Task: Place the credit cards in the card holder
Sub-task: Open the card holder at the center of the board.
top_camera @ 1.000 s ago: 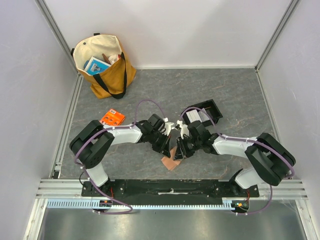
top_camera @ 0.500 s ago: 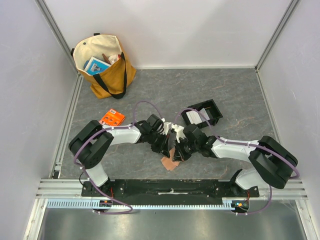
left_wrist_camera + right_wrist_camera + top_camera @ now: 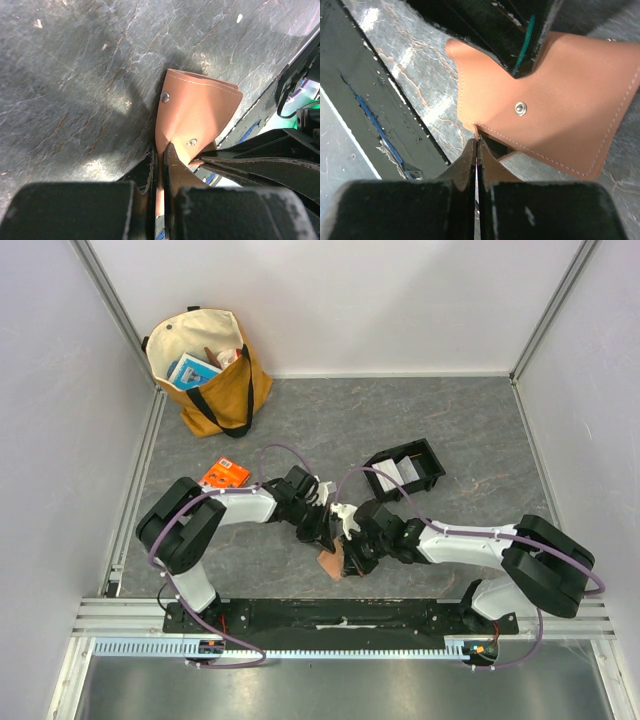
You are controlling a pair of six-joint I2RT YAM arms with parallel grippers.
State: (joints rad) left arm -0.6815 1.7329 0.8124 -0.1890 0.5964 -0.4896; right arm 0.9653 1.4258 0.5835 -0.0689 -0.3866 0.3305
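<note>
The card holder (image 3: 330, 565) is a tan-brown wallet with metal snaps, resting on the grey floor between both arms. My left gripper (image 3: 161, 150) is shut on one flap of the card holder (image 3: 200, 107), whose leather runs between the two fingers. My right gripper (image 3: 477, 142) is shut on a thin edge of the card holder (image 3: 560, 95) at a corner. In the top view the left gripper (image 3: 323, 536) and right gripper (image 3: 347, 558) meet over it. The credit cards (image 3: 391, 473) show as a white patch inside the black tray (image 3: 425, 462), apart from both grippers.
An orange printed packet (image 3: 224, 475) lies left of the arms. A mustard and cream tote bag (image 3: 205, 370) with things inside stands at the back left. Pale walls enclose the floor, and a metal rail (image 3: 340, 615) runs along the near edge.
My right gripper has moved toward the near edge, away from the tray, and closed on the card holder's edge. The left gripper and card holder shifted slightly left.
</note>
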